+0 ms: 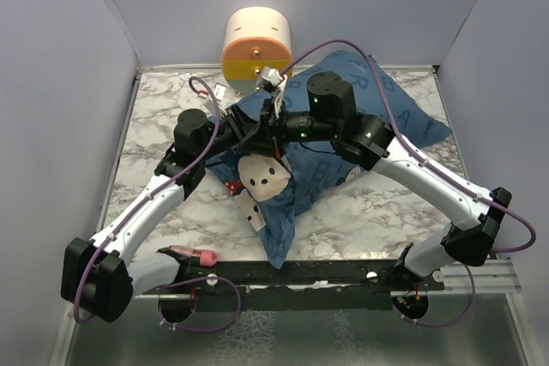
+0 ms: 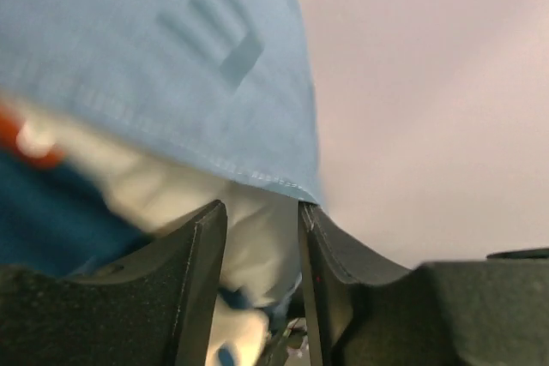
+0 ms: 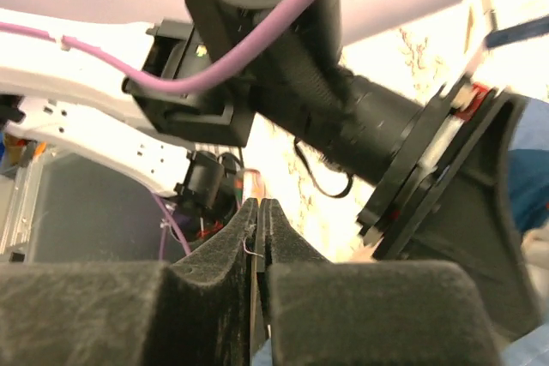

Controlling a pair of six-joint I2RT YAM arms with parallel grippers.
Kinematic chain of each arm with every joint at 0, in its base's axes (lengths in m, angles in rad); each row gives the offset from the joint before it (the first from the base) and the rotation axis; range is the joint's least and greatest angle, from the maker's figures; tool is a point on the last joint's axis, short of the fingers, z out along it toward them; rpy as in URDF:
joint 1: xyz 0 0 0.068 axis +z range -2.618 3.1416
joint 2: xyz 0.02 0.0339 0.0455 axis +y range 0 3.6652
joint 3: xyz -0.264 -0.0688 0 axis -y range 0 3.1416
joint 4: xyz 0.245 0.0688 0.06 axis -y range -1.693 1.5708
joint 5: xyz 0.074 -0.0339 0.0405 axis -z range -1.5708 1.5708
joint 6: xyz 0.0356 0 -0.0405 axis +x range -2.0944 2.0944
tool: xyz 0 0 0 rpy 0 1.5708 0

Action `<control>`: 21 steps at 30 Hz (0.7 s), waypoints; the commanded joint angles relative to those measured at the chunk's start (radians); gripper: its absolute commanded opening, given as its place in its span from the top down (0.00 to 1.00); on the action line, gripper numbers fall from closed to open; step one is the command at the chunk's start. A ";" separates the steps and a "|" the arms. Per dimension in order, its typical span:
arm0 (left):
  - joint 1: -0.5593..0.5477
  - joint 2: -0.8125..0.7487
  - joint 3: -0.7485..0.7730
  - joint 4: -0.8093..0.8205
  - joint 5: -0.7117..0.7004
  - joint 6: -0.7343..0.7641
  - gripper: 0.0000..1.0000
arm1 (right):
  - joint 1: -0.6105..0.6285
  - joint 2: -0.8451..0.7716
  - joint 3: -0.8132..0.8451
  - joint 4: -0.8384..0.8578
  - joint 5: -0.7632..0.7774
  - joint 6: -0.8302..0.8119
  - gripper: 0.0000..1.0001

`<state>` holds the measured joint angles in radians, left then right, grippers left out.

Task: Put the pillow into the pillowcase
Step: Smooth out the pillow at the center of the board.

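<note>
The pillow looked soft, light and bulky. I judge it would squash under a grip and sag if lifted by the middle, so a corner or the seamed end would be the better hold. It lay on the counter on the near side of the cream-and-orange cylinder. It was mostly hidden by the pillowcase, whose swelling suggested the pillow was largely inside. The pillowcase was thin, limp cloth, likely to slide and bunch, so its hem would be the place to pinch. The left tool, just nearer than the cylinder, had white cloth filling the narrow gap between its fingers and stood part open, not clamped on the pillow. The right tool, beside it, was pressed closed with nothing certain held. There was one pillow, one pillowcase, one cylinder and two tools.
</note>
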<state>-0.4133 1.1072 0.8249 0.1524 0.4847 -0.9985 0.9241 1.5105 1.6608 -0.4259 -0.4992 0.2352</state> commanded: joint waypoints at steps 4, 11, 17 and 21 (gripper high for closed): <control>0.064 -0.021 0.064 -0.208 -0.025 0.067 0.45 | 0.001 -0.157 -0.164 -0.006 0.069 -0.078 0.44; 0.100 -0.209 0.308 -0.924 -0.546 0.498 0.22 | 0.030 -0.244 -0.320 -0.046 -0.024 -0.321 0.00; 0.100 -0.241 0.462 -1.029 -0.792 0.507 0.22 | 0.265 0.064 -0.148 -0.200 0.459 -0.412 0.00; 0.100 -0.297 0.473 -0.999 -0.829 0.479 0.22 | 0.336 0.284 -0.016 -0.334 0.846 -0.292 0.00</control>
<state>-0.3153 0.8452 1.2831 -0.7799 -0.2005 -0.5385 1.2182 1.6169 1.5585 -0.5468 -0.1322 -0.1158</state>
